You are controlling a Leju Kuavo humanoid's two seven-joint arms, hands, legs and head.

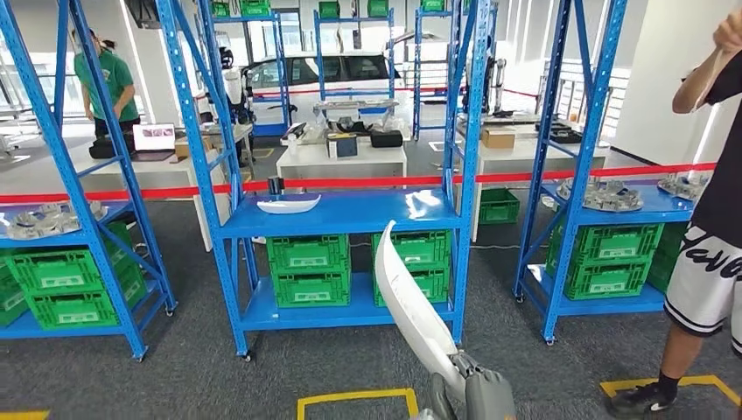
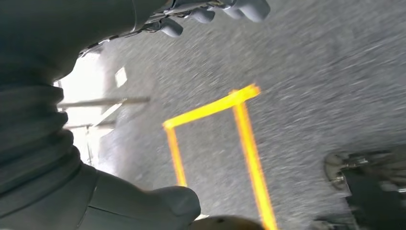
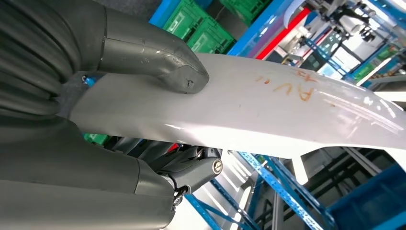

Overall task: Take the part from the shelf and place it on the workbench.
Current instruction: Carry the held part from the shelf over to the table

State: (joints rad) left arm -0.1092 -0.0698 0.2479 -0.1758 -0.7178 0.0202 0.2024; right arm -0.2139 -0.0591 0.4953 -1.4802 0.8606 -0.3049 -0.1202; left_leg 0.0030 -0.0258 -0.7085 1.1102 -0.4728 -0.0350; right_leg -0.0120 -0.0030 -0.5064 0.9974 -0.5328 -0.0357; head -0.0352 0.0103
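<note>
The robot's right hand (image 1: 477, 394), at about five o'clock in the head view, grips one end of a long, curved, glossy white plastic part (image 1: 404, 293), which rises from the hand and slants up toward eleven o'clock, its tip in front of the blue steel shelf unit (image 1: 341, 213) standing at the centre. In the right wrist view the thick grey thumb (image 3: 163, 67) presses on the part's broad face (image 3: 268, 110) while darker fingers (image 3: 191, 167) close beneath it; orange handwriting marks the white surface. A second, smaller white curved part (image 1: 288, 205) lies on the shelf's middle blue board, toward its left end, beside a small dark cylinder (image 1: 276, 185). Green plastic crates (image 1: 311, 269) sit on the lower board. A yellow taped rectangle (image 1: 356, 402) marks the grey carpet at six o'clock. A person in a black shirt and patterned shorts (image 1: 709, 262) stands at three o'clock. The left hand (image 2: 210, 12) hangs above the carpet, its fingers loosely curled and holding nothing, near the yellow tape (image 2: 244, 139).
</note>
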